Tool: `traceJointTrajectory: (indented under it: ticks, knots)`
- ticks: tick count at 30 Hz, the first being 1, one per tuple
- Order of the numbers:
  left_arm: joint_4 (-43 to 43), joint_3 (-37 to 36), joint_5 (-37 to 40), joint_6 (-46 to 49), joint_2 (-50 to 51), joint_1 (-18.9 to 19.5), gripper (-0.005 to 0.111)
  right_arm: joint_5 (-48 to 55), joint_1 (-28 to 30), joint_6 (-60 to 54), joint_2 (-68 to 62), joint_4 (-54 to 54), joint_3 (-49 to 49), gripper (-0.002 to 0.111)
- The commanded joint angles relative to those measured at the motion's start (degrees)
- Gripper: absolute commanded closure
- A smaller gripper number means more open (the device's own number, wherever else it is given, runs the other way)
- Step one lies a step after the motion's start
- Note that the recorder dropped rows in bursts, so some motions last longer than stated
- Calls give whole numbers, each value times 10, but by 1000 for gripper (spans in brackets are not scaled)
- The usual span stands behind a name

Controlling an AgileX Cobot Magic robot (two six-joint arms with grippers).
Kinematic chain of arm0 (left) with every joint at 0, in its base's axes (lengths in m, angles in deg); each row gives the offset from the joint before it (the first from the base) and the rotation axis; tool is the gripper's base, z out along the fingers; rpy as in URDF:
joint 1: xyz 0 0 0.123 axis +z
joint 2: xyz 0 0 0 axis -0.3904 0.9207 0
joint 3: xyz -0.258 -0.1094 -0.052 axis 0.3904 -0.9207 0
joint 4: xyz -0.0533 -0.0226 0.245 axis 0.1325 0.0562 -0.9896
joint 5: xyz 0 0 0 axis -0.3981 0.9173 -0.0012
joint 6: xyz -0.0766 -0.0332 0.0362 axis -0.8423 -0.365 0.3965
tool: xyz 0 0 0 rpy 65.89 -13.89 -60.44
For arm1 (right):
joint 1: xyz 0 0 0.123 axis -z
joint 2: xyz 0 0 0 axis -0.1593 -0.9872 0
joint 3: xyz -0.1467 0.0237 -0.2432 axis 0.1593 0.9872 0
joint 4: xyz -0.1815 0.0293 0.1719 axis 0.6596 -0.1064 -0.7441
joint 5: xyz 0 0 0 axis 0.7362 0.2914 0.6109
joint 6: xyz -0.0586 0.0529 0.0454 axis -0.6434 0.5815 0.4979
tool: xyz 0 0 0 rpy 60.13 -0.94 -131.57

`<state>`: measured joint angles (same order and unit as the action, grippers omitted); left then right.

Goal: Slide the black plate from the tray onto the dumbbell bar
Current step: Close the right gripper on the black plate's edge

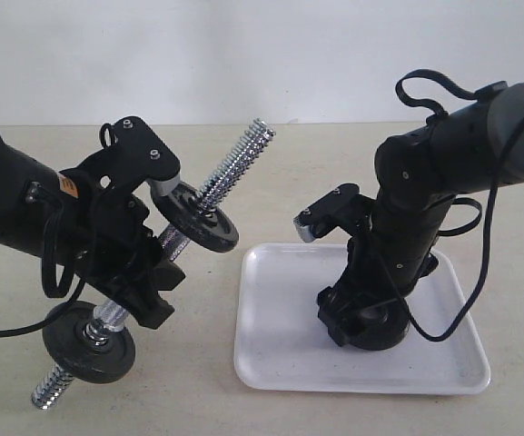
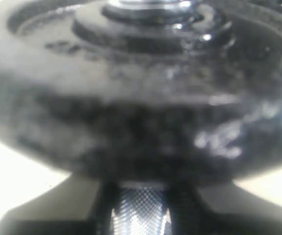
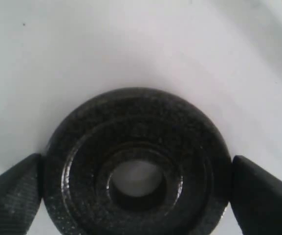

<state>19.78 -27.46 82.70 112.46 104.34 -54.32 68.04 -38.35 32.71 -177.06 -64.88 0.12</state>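
The black plate (image 3: 82, 147) lies flat on the white tray (image 1: 280, 354). My right gripper (image 3: 137, 196) reaches down over it, with one finger against each side of its rim; in the exterior view the plate (image 1: 387, 341) is mostly hidden under that gripper (image 1: 369, 329). My left gripper (image 1: 143, 291) is shut on the knurled middle of the dumbbell bar (image 2: 141, 210) and holds it tilted above the table, its threaded end (image 1: 242, 156) pointing up and toward the tray. Two similar black discs sit on the bar, one above the grip (image 1: 200, 218) and one below it (image 1: 89, 343).
The tray's raised rim (image 1: 243, 309) lies just right of the bar's lower half. The right arm's cable (image 1: 479, 272) loops over the tray's right side. A pale wall (image 1: 262, 54) backs the beige tabletop (image 1: 198, 391).
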Motion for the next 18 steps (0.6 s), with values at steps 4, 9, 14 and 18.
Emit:
traceJointTrajectory:
  ticks: [4,9,14,18]
  knots:
    - [23,17,-76,-2,-34,1,102,31,0,-16,-26,25,11,108]
    - [23,17,-76,-2,-34,1,102,18,0,-16,-26,29,11,108]
    - [23,17,-76,-2,-34,1,102,18,0,-16,-26,29,11,108]
    - [23,17,-76,-2,-34,1,102,27,0,-16,-25,31,11,108]
